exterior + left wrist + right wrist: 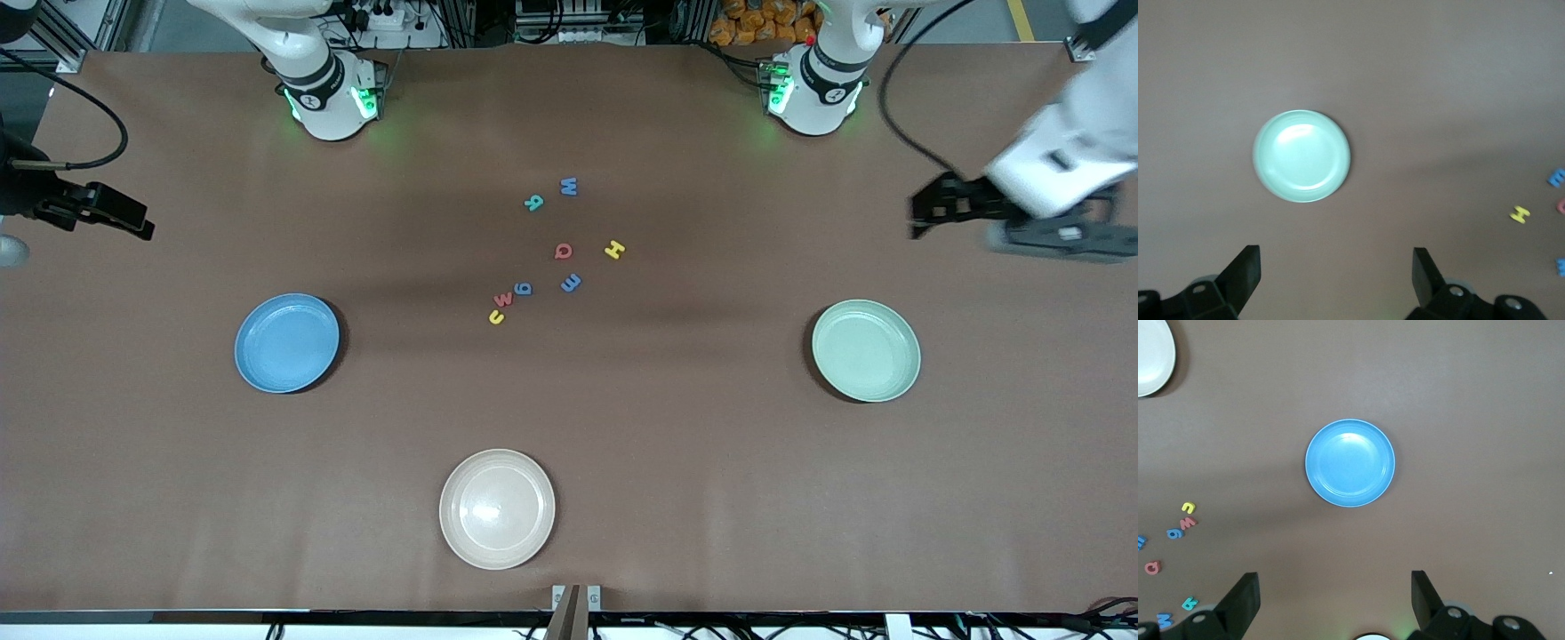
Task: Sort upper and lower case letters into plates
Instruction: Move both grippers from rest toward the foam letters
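Small coloured foam letters (562, 252) lie clustered mid-worktop, between the round sky-blue plate (286, 343) and the round mint-green plate (866, 350), both empty. The left claw (1336, 275) and the right claw (1335, 599) hang wide open and empty over the worktop's ends. Best to read each letter's case first, then pinch a single one cleanly.

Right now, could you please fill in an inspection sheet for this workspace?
Surface: brown matte table, flat.
Job's things: sky blue round plate and pale mint green round plate, both empty; small coloured letters lie loose mid-table, farther from the front camera than the plates.
Clutter: cream-beige round plate, empty, nearest the front camera.
Grippers: left gripper open, above the mint plate's end; right gripper open, above the blue plate's end.
Cables: black cable draped above the table.
Surroundings: metal frames, equipment and orange packets beyond the table's far edge.
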Action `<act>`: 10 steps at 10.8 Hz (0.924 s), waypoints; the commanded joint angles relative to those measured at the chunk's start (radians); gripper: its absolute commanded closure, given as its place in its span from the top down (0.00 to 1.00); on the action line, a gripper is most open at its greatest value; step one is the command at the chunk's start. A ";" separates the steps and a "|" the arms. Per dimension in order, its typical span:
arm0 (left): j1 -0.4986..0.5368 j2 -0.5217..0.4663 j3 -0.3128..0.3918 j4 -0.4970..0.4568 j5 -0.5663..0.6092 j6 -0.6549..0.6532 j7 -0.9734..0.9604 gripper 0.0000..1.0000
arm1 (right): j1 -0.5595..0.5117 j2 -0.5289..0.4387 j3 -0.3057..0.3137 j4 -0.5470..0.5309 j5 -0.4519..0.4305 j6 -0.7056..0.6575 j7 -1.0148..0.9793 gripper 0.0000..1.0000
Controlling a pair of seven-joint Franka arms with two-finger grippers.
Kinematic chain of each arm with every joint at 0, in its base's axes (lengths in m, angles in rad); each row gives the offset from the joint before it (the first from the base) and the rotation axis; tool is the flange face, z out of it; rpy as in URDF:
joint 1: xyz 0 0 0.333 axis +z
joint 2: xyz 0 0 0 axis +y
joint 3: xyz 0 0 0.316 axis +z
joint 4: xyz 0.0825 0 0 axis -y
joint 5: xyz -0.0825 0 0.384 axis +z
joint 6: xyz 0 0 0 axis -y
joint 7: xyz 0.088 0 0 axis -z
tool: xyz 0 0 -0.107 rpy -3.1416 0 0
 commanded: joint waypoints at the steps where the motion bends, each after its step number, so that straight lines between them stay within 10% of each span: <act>1: -0.032 -0.010 -0.105 -0.117 -0.022 0.116 -0.018 1.00 | 0.025 0.034 0.001 -0.005 0.051 0.055 0.110 1.00; 6: -0.084 0.042 -0.370 -0.343 -0.021 0.399 -0.186 1.00 | 0.136 0.186 0.001 -0.007 0.152 0.147 0.403 1.00; 10: -0.152 0.111 -0.415 -0.509 -0.011 0.618 -0.274 1.00 | 0.232 0.298 0.002 -0.071 0.157 0.274 0.560 1.00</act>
